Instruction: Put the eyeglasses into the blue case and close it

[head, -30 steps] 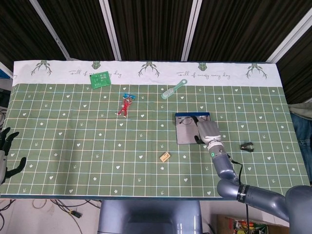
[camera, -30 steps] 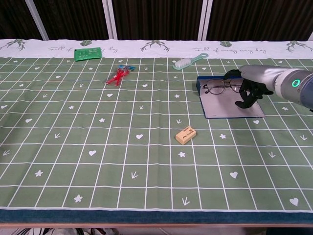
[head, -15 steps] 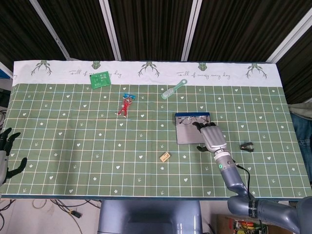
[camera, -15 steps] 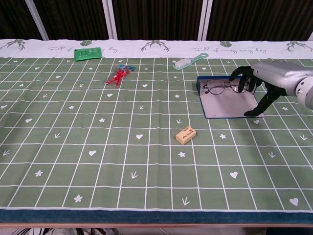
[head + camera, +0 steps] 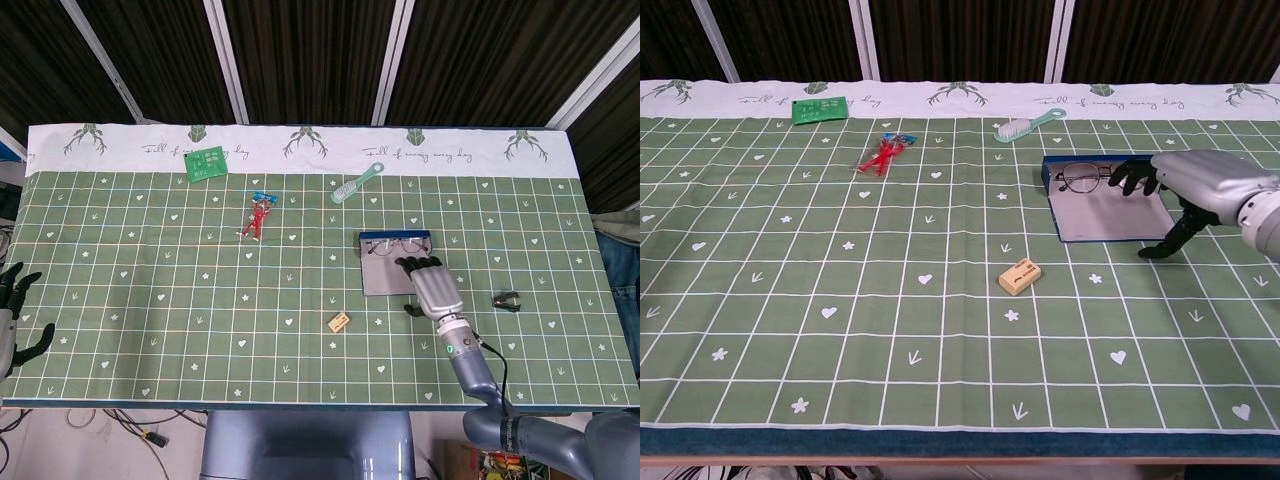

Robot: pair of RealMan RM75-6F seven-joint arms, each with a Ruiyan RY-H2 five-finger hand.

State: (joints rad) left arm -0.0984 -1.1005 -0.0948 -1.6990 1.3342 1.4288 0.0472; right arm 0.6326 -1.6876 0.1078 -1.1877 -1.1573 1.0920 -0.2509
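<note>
The blue case (image 5: 384, 278) (image 5: 1095, 220) lies open on the green cloth, right of centre, its grey inside facing up. The eyeglasses (image 5: 393, 245) (image 5: 1082, 179) rest across its far blue end. My right hand (image 5: 430, 287) (image 5: 1190, 183) hovers at the case's right edge with its fingers spread and nothing in it. Its fingertips (image 5: 1132, 181) are close to the glasses' right lens, and the thumb points down by the case's near right corner. My left hand (image 5: 12, 312) hovers over the table's left edge, fingers spread, empty.
A tan eraser (image 5: 339, 322) (image 5: 1020, 276) lies near the case's front left. A green brush (image 5: 357, 184) (image 5: 1028, 124), a red and blue toy (image 5: 258, 214) (image 5: 883, 154) and a green card (image 5: 207, 161) (image 5: 820, 108) sit further back. A black clip (image 5: 508, 300) lies right of my right hand.
My right hand has drawn back from over the case toward its right edge and spread its fingers. The eyeglasses stay at the case's far end. The left hand has not moved.
</note>
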